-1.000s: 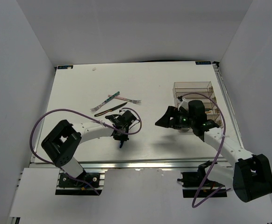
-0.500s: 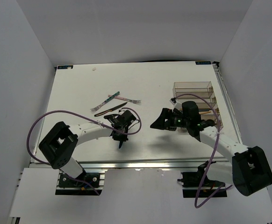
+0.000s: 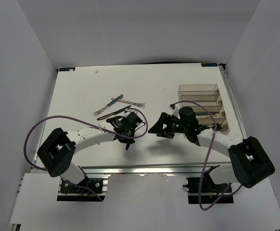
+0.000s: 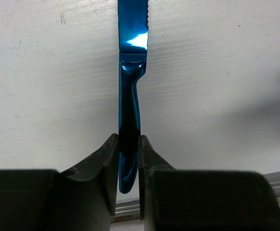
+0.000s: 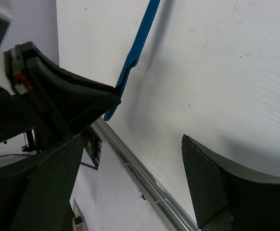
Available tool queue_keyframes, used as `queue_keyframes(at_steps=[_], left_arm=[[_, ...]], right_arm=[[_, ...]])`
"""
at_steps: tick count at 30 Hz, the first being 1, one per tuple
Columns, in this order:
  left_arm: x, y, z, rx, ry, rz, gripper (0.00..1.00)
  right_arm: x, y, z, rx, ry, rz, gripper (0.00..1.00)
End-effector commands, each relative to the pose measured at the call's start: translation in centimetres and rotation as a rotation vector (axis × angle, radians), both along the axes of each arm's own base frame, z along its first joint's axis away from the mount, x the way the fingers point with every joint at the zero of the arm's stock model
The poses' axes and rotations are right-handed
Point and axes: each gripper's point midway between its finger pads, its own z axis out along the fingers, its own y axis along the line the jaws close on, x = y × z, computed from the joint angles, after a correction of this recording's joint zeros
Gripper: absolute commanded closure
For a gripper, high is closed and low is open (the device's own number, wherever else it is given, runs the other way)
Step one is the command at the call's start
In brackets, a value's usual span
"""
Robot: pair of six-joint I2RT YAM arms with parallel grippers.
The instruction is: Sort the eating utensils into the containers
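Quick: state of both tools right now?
Left tool: closed, holding the blue knife by its handle.
Right tool: open, holding nothing.

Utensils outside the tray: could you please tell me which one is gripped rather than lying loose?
The blue knife, clamped by its handle between the jaws of the left gripper; the other utensils lie loose in a cluster farther back on the table.
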Motion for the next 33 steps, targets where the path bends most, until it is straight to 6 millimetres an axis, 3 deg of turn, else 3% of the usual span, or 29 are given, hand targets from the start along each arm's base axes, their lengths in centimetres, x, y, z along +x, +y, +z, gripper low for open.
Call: queue_keyframes(at_steps=[1,9,15,23,26,27,29,30,33], left_arm=[[0.9,-1.7,2.8,-0.087,-0.075,0.001,1.0],[0.8,-3.2,4.7,-0.149,-0.111,-0.017,1.0],[0.4,-4.2,4.8,-0.181,-0.114,-0.035,1.0],[0.1,-5.7,5.1,-0.229,-0.112,-0.068,1.0],[0.0,-5.8,5.2,-0.232,-0.113,-0.072,1.0],[0.0,-5.8,5.2,-0.231,-0.114,-0.071,1.0],[-0.1,-5.6,5.2,-0.222,-0.11,-0.069,1.0],[0.0,-5.4,5.2,-0.214,-0.116,-0.061,1.0],[0.4,-4.8,5.7,-0.199,-0.144,-0.039,1.0]], right_arm=[[0.3,1.5,0.1,0.065,0.035,-0.035,0.13],[0.4,4.2,-1.3,0.098,0.119,-0.036,0.14],[0.5,6.9,-3.1,0.127,0.221,-0.036,0.14],[1.2,10.8,-3.3,0.183,0.26,-0.009,0.21],[1.7,11.1,-3.5,0.206,0.261,-0.024,0.51],[1.7,11.0,-3.7,0.208,0.269,-0.038,0.75],[1.7,10.9,-3.5,0.219,0.264,-0.038,0.93],[1.7,10.8,-3.5,0.219,0.263,-0.044,1.0],[1.9,10.5,-4.0,0.179,0.25,-0.06,1.0]])
